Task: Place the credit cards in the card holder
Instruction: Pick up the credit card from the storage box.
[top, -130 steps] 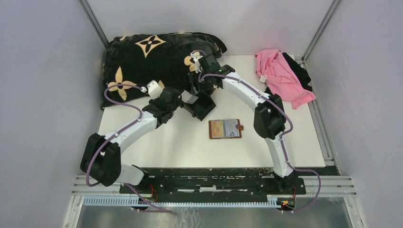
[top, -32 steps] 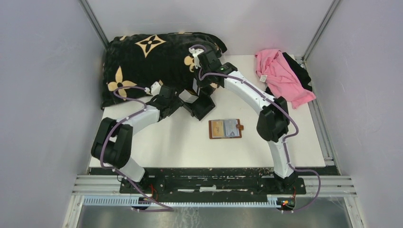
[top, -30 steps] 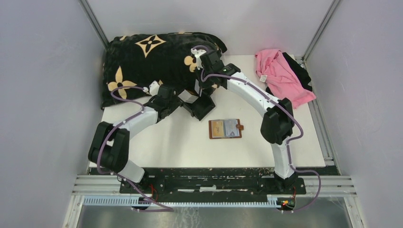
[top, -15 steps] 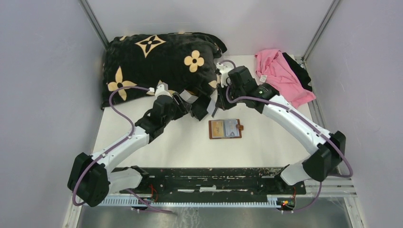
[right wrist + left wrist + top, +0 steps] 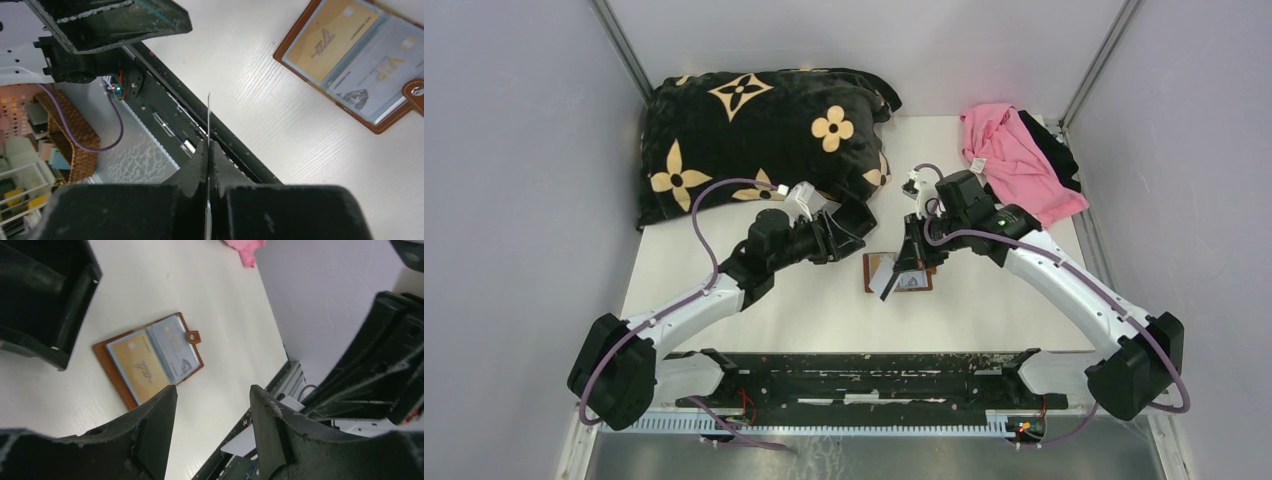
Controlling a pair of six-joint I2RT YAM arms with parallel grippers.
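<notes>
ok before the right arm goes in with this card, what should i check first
1. Card held in the right gripper: ok, shut on it, seen edge-on.
2. Card holder open and flat on the table: ok.
3. Free pocket: cannot tell; the orange-tan card and grey-blue card fill the two pockets showing.
4. Left gripper clear of the holder: ok, open, empty, off to one side.
5. Card lined up with a pocket: not yet, it is tilted and well above the holder.

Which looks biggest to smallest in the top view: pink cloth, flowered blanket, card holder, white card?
1. flowered blanket
2. pink cloth
3. card holder, partly hidden
4. white card; it is lifted and tilted, but it really is the smallest
</notes>
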